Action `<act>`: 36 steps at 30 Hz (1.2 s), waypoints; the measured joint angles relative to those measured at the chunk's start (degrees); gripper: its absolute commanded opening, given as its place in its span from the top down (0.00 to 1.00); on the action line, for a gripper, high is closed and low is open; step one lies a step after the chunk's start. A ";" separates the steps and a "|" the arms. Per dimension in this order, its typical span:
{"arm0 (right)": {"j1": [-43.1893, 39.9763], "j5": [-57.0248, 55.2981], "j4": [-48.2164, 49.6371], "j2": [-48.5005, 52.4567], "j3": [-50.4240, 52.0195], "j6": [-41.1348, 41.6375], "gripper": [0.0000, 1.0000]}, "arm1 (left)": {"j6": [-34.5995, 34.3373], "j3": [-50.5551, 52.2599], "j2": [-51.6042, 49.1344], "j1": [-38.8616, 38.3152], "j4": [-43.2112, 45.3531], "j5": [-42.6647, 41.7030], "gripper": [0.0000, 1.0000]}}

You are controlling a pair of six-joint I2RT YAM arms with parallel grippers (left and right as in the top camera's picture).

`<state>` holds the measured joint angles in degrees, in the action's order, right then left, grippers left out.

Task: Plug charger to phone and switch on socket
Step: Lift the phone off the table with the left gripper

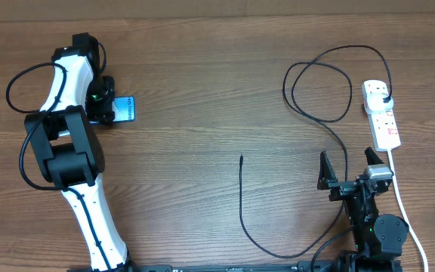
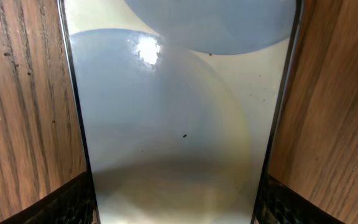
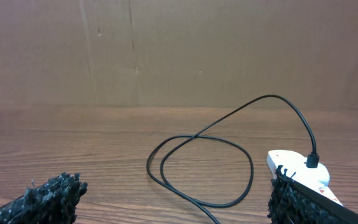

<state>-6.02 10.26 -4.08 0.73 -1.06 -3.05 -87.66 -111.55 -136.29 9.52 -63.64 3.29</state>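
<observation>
Black charger tip [image 1: 241,157] loose mid-table, well apart from phone [image 1: 128,108] pinched edgewise in left gripper [image 1: 109,108]; right gripper [image 1: 347,162] wide, empty. Risks phone slip, cable loops [image 1: 350,94] snagging.

The phone [image 1: 128,108] lay flat on the table [image 1: 202,91], one end beneath the left gripper [image 1: 104,107]. The charger [image 1: 241,189] was plugged into the socket [image 1: 384,127], its free tip lying mid-table. The right gripper [image 1: 348,168] stood spread and empty.
</observation>
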 measured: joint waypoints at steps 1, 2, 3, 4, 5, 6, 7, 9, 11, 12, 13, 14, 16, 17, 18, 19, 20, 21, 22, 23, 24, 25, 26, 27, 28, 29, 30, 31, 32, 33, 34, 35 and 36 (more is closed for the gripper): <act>0.00 0.00 0.00 0.00 0.00 0.00 0.00 | 0.00 -0.13 -0.04 0.00 -0.22 -0.24 0.96; 0.00 0.02 0.02 0.00 0.00 0.02 0.00 | -0.02 -0.37 -0.17 0.00 -0.57 -0.50 0.96; 0.00 0.00 0.00 0.00 0.00 0.02 0.00 | -0.02 -0.66 -0.31 0.00 -0.90 -0.72 0.96; 0.00 0.00 0.00 0.00 0.00 0.00 0.00 | -0.02 -0.92 -0.44 0.00 -1.16 -0.81 0.96; 0.00 0.00 0.00 0.00 0.00 0.00 0.00 | -0.02 -1.29 -0.61 0.00 -1.51 -0.96 0.96; 0.00 0.02 -0.02 0.00 0.00 -0.02 0.00 | -0.02 -1.70 -0.79 0.00 -1.92 -1.03 0.96; 0.00 0.00 0.00 0.00 0.00 0.00 0.00 | -0.02 -2.01 -0.92 0.00 -2.34 -1.18 0.96; 0.00 0.00 0.00 0.00 0.00 0.02 0.00 | 0.00 -2.80 -1.31 0.00 -3.23 -1.38 0.96; 0.00 -0.02 -0.02 0.00 0.00 0.00 0.00 | -0.02 -3.48 -1.64 0.00 -3.98 -1.46 0.96; 0.00 0.02 0.00 0.00 0.00 0.00 0.00 | -0.02 -3.80 -1.75 0.00 -4.42 -1.55 0.96; 0.00 0.00 0.00 0.00 0.00 0.02 0.00 | -0.02 -4.09 -1.90 0.00 -4.94 -1.66 0.96; 0.00 0.00 0.02 0.00 0.00 0.02 0.00 | 0.00 -4.31 -2.01 0.00 -5.22 -1.66 0.96; 0.00 0.00 0.02 0.00 0.00 0.02 0.00 | -0.02 -4.94 -2.34 -0.02 -5.88 -1.79 0.96; 0.00 -0.02 0.00 0.00 0.00 0.00 0.00 | -0.02 -5.16 -2.45 -0.02 -6.05 -1.81 0.96; 0.00 0.02 0.00 0.00 0.00 0.02 0.00 | 0.00 -5.33 -2.51 -0.04 -6.23 -1.81 0.96; 0.00 0.00 0.00 0.00 0.00 -0.02 0.00 | 0.00 -5.51 -2.60 -0.04 -6.45 -1.81 0.96; 0.00 0.02 0.02 0.00 0.00 0.02 0.00 | 0.00 -5.62 -2.62 -0.04 -6.62 -1.81 0.96; 0.00 0.00 0.02 0.00 0.00 0.02 0.00 | 0.00 -5.64 -2.64 -0.04 -6.78 -1.84 0.96; 0.00 0.00 0.02 0.00 0.00 0.02 0.00 | 0.00 -5.77 -2.64 -0.04 -7.02 -1.81 0.96; 0.00 0.02 0.02 0.00 0.00 0.00 0.00 | 0.00 -5.86 -2.67 -0.04 -7.10 -1.81 0.96; 0.00 0.00 0.02 0.00 0.00 0.02 0.00 | 0.00 -5.95 -2.67 -0.04 -7.10 -1.81 0.96; 0.00 0.00 0.00 0.00 0.00 0.00 0.00 | -0.02 -5.99 -2.67 -0.04 -7.08 -1.81 0.96; 0.00 0.00 0.00 0.00 0.00 0.02 0.00 | 0.00 -6.03 -2.67 -0.04 -7.10 -1.79 0.96; 0.00 0.02 0.00 0.00 0.00 0.00 0.00 | 0.00 -6.05 -2.67 -0.04 -7.10 -1.81 0.96; 0.00 0.00 -0.02 0.00 0.00 0.02 0.00 | -0.02 -6.05 -2.67 -0.04 -7.10 -1.79 0.96; 0.00 0.02 0.02 0.00 0.00 -0.02 0.00 | 0.00 -6.12 -2.67 -0.04 -7.13 -1.77 0.96; 0.00 0.02 -0.02 0.00 0.00 0.00 0.00 | 0.00 -6.19 -2.67 -0.04 -7.10 -1.77 0.96; 0.00 0.00 -0.02 0.00 0.00 0.02 0.00 | 0.02 -6.32 -2.67 -0.04 -7.10 -1.70 0.96; 0.00 0.02 0.00 0.00 0.00 -0.02 0.00 | 0.07 -6.60 -2.67 -0.04 -7.15 -1.53 0.96; 0.00 0.00 0.00 0.00 0.00 0.00 0.00 | 0.26 -6.82 -2.67 -0.04 -7.10 -1.40 0.96; 0.00 0.00 0.00 0.00 0.00 0.02 0.00 | 0.52 -7.19 -2.67 -0.04 -7.13 -1.27 0.96; 0.00 0.00 0.00 0.00 0.00 0.00 0.00 | 0.72 -7.52 -2.67 -0.04 -7.13 -1.11 0.96; 0.00 0.00 0.00 0.00 0.00 0.00 0.00 | 0.90 -7.91 -2.67 -0.04 -7.13 -0.96 0.96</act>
<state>-6.02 10.26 -4.08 0.73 -1.06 -3.05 -86.76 -119.46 -138.96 9.47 -70.76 2.33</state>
